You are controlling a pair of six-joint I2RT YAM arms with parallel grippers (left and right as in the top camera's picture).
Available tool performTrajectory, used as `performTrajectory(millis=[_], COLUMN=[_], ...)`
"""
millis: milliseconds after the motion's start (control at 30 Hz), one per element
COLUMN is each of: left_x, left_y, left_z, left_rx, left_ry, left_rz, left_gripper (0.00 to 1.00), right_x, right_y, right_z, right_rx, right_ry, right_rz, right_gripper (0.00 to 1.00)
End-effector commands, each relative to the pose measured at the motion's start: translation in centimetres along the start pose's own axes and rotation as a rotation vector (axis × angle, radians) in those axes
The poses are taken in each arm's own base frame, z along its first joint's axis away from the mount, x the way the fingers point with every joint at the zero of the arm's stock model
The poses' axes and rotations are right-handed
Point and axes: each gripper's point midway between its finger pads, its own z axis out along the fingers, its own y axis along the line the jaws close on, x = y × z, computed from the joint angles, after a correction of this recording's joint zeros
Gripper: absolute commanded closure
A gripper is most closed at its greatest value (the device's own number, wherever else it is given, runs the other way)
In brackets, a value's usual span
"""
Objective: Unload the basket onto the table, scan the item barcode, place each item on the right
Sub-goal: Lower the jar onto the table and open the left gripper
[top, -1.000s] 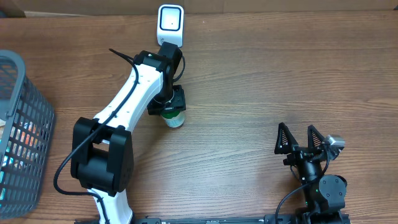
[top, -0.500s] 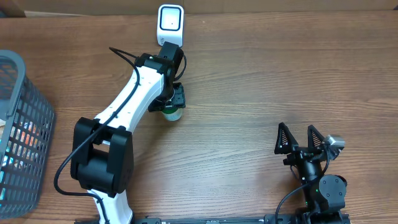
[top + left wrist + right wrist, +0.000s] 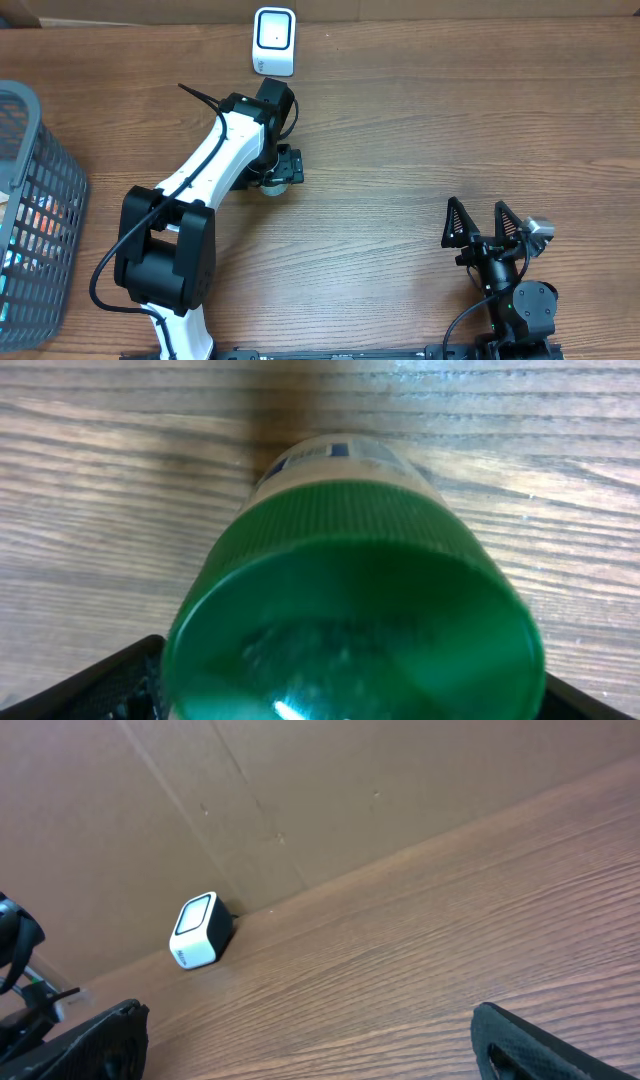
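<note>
Bottle (image 3: 352,600) sits on the counter (image 3: 420,130) left of centre, just below the scanner (image 3: 274,38), we reckon for label reach. Left hand (image 3: 278,170) straddles its cap (image 3: 350,650); it has released. Right hand (image 3: 484,222) is spread and empty, parked lower right.

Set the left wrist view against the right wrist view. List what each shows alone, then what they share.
Left wrist only: a green cap seen close up and filling much of the frame, with a strip of white label beyond it. Right wrist only: the white scanner, standing far off by the cardboard wall. Both: the wooden table.
</note>
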Motion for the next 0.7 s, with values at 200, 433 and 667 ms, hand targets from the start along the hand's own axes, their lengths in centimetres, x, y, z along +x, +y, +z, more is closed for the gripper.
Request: performTrajectory(millis=[200, 433, 667], left_x=[-3.8, -5.5, -6.4], left_y=[-1.6, -0.8, 6.4], left_z=[-9.1, -19.6, -28.1], left_rx=[0.05, 0.128, 0.168], left_ry=[-0.134, -0.305, -0.481], left_rz=[0.015, -0.014, -0.178], left_gripper=[0.04, 0.03, 0.0], right_x=[0.1, 0.1, 0.1], right_y=[0.2, 0.2, 0.2], right_z=[0.0, 0.0, 0.0], right_rx=[-0.013, -0.013, -0.013], right_ry=[-0.004, -0.004, -0.004], right_rz=[-0.005, -0.005, -0.005], right_gripper=[0.0, 0.0, 0.0])
